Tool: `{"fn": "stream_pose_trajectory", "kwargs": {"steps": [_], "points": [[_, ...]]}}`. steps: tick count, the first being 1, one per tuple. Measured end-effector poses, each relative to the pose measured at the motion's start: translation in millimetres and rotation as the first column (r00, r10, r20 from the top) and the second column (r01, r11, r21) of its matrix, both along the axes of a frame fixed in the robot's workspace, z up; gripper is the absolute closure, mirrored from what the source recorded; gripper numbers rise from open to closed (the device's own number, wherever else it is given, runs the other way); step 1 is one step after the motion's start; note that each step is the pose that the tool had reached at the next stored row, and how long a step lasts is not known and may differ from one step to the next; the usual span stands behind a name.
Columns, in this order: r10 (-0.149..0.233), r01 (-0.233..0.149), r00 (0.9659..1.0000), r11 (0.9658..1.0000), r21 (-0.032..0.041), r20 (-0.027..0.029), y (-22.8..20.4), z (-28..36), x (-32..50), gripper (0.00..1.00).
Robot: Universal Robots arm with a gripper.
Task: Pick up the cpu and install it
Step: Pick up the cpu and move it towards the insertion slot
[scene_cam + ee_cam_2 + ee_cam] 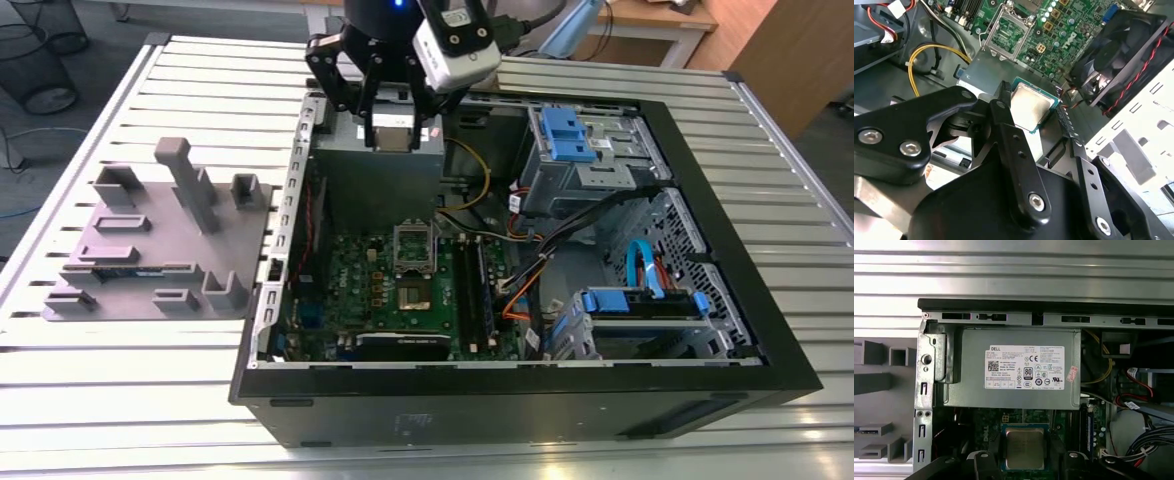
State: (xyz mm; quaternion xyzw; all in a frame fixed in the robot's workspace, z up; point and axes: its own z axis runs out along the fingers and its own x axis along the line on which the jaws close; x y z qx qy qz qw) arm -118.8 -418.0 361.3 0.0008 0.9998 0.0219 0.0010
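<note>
**A:** Where is the chip, and how is it held?

**B:** The small, flat, square cpu with the shiny silver-grey metal top (1031, 107) sits between the fingers of the black metal gripper (1025, 455). The fingers are pressed in on two opposite edges, pinching it. I judge the edge hold is there to keep the underside clear and the chip level.

**A:** What lies under the gripper?

**B:** Directly beneath it is the grey sheet-metal power supply box (1014, 367), at one end of the open black computer case (747, 250). The chip hangs clear above the box, touching nothing but the fingers.

**A:** And the place it belongs?

**B:** The square metal-framed socket (414, 243) sits lower than the gripper, beyond the power supply's edge on the green motherboard (400, 300). Its frame looks open and no chip is in it, so the install is not yet done.
</note>
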Motion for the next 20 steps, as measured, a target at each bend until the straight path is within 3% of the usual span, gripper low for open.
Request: {"fn": "stream_pose_trajectory", "kwargs": {"steps": [10, 20], "points": [[0.0, 0.0, 1.0, 1.0, 0.0, 0.0, -11.8, -1.4, 0.0, 0.53], [0.0, 0.0, 1.0, 1.0, -0.0001, -0.0001, -14.1, -2.1, 0.0, 0.53]]}}
